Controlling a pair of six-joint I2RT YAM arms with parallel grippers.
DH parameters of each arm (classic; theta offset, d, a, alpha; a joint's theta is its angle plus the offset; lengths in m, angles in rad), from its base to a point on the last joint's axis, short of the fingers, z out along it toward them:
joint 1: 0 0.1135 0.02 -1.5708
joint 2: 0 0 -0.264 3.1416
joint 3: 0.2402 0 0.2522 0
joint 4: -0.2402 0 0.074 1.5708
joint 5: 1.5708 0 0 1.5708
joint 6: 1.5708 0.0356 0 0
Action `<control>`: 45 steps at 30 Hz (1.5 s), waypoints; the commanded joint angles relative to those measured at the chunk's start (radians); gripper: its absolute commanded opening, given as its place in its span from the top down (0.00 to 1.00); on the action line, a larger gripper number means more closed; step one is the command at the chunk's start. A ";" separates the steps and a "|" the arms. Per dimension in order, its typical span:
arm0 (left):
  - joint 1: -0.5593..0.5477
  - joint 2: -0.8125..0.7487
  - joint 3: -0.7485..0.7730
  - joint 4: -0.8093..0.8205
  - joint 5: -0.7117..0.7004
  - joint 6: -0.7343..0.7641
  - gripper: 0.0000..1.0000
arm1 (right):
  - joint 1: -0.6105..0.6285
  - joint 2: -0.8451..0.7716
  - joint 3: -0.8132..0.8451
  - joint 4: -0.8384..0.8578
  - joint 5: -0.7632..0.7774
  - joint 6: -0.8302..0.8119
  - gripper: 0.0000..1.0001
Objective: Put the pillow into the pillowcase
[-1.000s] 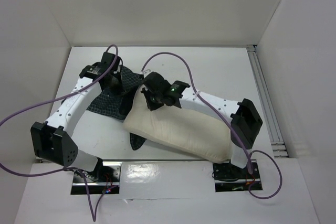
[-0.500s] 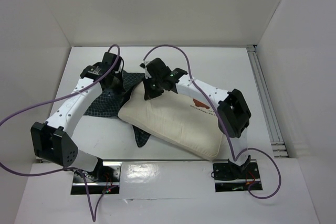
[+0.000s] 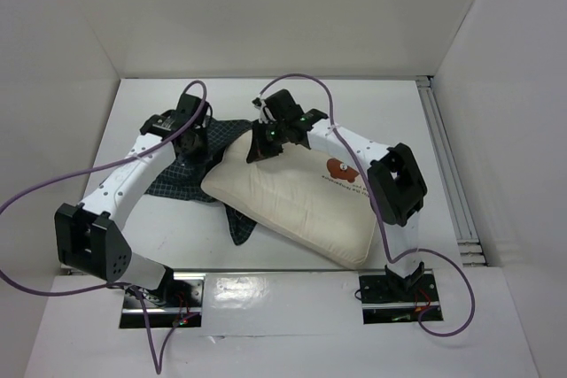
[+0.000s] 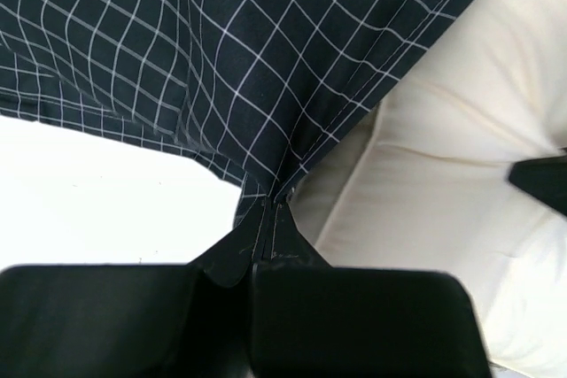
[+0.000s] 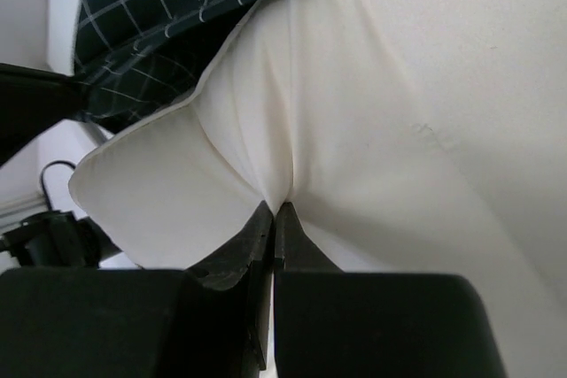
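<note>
The cream-white pillow [image 3: 297, 205] lies slantwise across the table, its printed label with a red-orange mark showing near its far right. Its far left corner lies on the dark checked pillowcase [image 3: 190, 170]. My right gripper [image 3: 259, 150] is shut on a pinch of the pillow's fabric [image 5: 283, 165] at that far corner. My left gripper [image 3: 193, 141] is shut on a fold of the pillowcase [image 4: 257, 112], right beside the pillow [image 4: 443, 174]. A strip of pillowcase shows under the pillow's near left edge [image 3: 237, 229].
White walls close the table in at the back and both sides. A metal rail [image 3: 447, 165] runs along the right edge. Purple cables loop from both arms. Bare table [image 3: 372, 99] lies behind the pillow.
My right gripper has dragged the pillow's far corner back, further onto the pillowcase. The right arm folded back and uncovered the label. My left gripper moved slightly.
</note>
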 commanded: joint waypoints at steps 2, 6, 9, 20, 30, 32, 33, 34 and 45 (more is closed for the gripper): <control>-0.005 -0.011 -0.026 -0.080 -0.069 0.020 1.00 | -0.072 -0.029 -0.015 0.144 -0.061 0.030 1.00; -0.014 -0.031 -0.026 -0.080 -0.078 0.020 1.00 | -0.081 -0.029 -0.015 0.147 -0.052 0.041 1.00; -0.025 -0.040 -0.026 -0.080 -0.066 0.029 1.00 | -0.090 -0.005 0.013 0.138 -0.052 0.060 1.00; -0.044 -0.091 0.031 -0.100 -0.057 0.063 1.00 | -0.145 0.037 0.048 0.187 0.055 0.303 1.00; -0.091 -0.111 0.048 -0.109 0.010 0.073 1.00 | -0.132 0.100 0.089 0.158 0.224 0.406 1.00; -0.116 -0.100 0.063 -0.100 0.023 0.073 1.00 | -0.119 0.109 0.089 0.158 0.224 0.415 1.00; -0.116 -0.100 0.063 -0.100 0.035 0.073 1.00 | -0.109 0.121 0.103 0.158 0.224 0.415 1.00; -0.129 -0.070 0.092 -0.089 0.044 0.073 1.00 | -0.109 0.136 0.124 0.158 0.233 0.415 1.00; -0.149 0.257 0.360 -0.048 -0.023 0.063 1.00 | -0.073 0.095 0.059 0.219 0.253 0.427 1.00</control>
